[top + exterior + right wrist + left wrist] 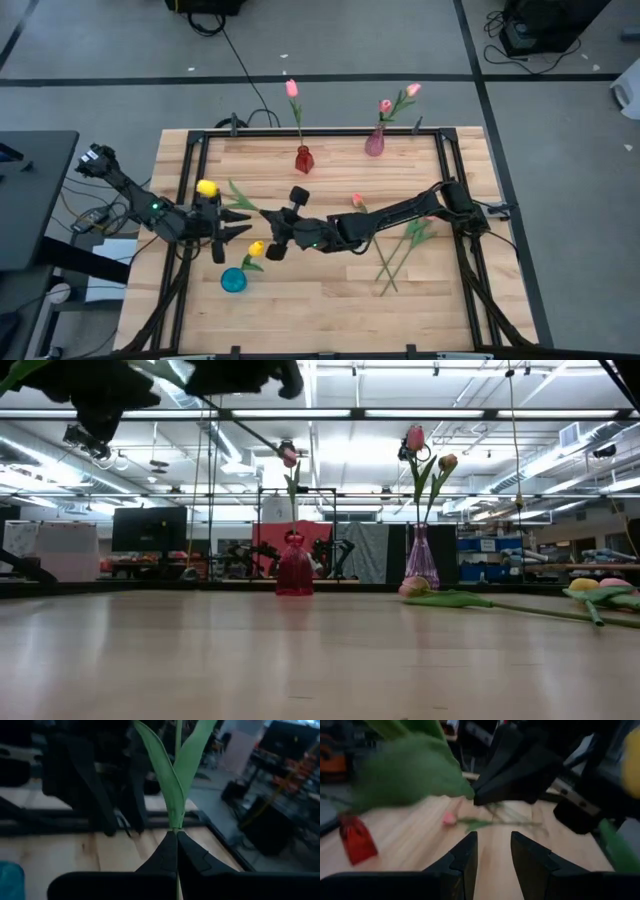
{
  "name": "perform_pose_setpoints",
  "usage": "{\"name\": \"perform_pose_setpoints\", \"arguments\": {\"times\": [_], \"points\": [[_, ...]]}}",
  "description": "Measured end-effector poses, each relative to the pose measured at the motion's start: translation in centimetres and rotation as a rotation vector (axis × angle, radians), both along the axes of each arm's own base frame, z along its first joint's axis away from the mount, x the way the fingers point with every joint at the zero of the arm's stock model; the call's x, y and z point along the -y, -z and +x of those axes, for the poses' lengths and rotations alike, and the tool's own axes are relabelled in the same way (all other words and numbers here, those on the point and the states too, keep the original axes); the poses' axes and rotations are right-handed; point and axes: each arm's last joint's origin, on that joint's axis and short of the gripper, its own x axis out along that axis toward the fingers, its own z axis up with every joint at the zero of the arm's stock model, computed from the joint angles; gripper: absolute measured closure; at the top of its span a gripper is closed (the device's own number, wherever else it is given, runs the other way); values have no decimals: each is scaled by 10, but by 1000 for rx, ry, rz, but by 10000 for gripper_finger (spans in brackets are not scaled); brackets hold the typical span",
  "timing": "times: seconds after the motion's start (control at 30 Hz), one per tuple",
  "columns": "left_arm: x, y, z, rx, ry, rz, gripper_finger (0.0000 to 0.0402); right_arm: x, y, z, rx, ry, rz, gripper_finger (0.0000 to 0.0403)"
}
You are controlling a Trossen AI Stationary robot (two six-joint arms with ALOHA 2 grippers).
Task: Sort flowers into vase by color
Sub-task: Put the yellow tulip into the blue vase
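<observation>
Blue vase (233, 280): near-left, yellow tulip (256, 248) in it
Right gripper (272, 232): clamped tight on leafy stem (176, 780), mid-table
Left gripper (240, 223): fingers apart, nothing held, just left
Loose tulips (405, 243): right side

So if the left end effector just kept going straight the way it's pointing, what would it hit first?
Probably the right end effector, shut on a yellow tulip's stem right ahead of the left end effector; depth is hard to judge.
</observation>
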Motion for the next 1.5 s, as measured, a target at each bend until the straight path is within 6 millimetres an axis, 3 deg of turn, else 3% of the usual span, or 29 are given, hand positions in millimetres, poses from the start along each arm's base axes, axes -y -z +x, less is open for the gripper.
{"name": "perform_pose_setpoints", "arguments": {"times": [0.27, 0.63, 0.83, 1.1, 1.27, 1.5], "points": [[1, -11, 1, 83, 9, 13, 271, -3, -6, 2, 34, -60, -31, 396], [4, -8, 5, 58, 15, 87, 188, -9, -16, 3, 135, -130, -30, 396], [7, -13, 13, 100, -2, 151, 189, -7, -21, 5, 198, -255, 21, 396], [8, -19, 15, 147, 44, 190, 191, -6, -22, 6, 215, -277, 26, 396], [8, -19, 15, 149, 61, 191, 217, -6, -23, 6, 221, -278, 27, 395], [8, -19, 15, 145, 67, 222, 316, -6, -24, 6, 230, -286, 31, 395]]}}
